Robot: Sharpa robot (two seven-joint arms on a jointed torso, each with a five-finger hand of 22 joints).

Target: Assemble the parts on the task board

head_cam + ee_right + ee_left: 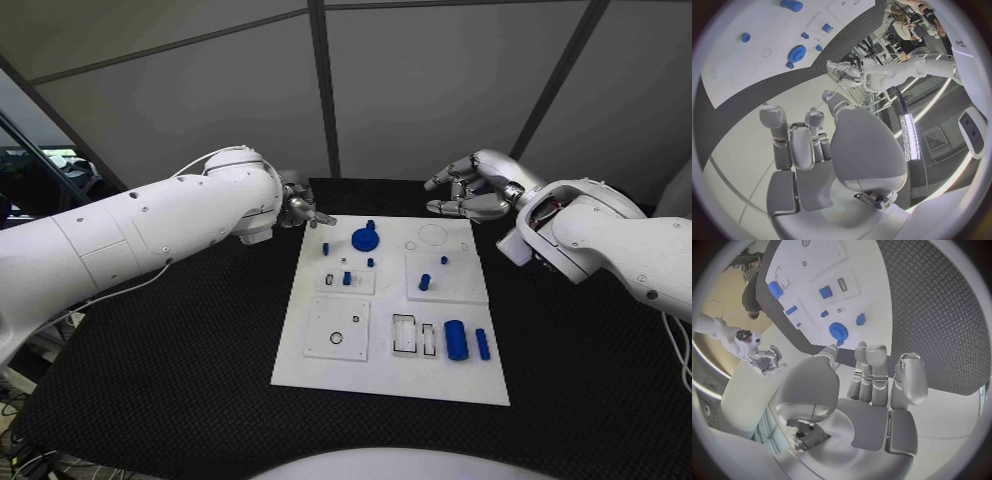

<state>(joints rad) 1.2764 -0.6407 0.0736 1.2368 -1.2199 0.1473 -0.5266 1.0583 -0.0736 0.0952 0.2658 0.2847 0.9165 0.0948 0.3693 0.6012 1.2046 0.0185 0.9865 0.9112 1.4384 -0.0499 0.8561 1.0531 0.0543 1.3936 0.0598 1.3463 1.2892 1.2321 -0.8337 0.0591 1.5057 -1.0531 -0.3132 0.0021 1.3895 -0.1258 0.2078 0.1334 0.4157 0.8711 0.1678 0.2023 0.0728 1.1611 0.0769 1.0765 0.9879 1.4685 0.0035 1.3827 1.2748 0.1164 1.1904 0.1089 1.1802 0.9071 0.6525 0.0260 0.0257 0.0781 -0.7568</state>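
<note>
The white task board (389,372) lies in the middle of the table. A blue gear (365,239) sits near its far edge, with small blue pegs (426,282) on the raised blocks in front of it. A blue cylinder (456,340) and a thin blue bar (482,344) lie at the near right. My left hand (302,208) hovers beyond the board's far left corner, fingers apart, holding nothing. My right hand (469,195) hovers beyond the far right corner, also empty. The left wrist view has the left hand (873,385) off to the side of the gear (838,331). The right wrist view has the right hand (817,150) and the gear (797,51).
Black matting (173,340) covers the table on both sides of the board. Grey wall panels (418,90) stand close behind the far edge. The board also carries white blocks with slots (405,334) and a round outline (431,235).
</note>
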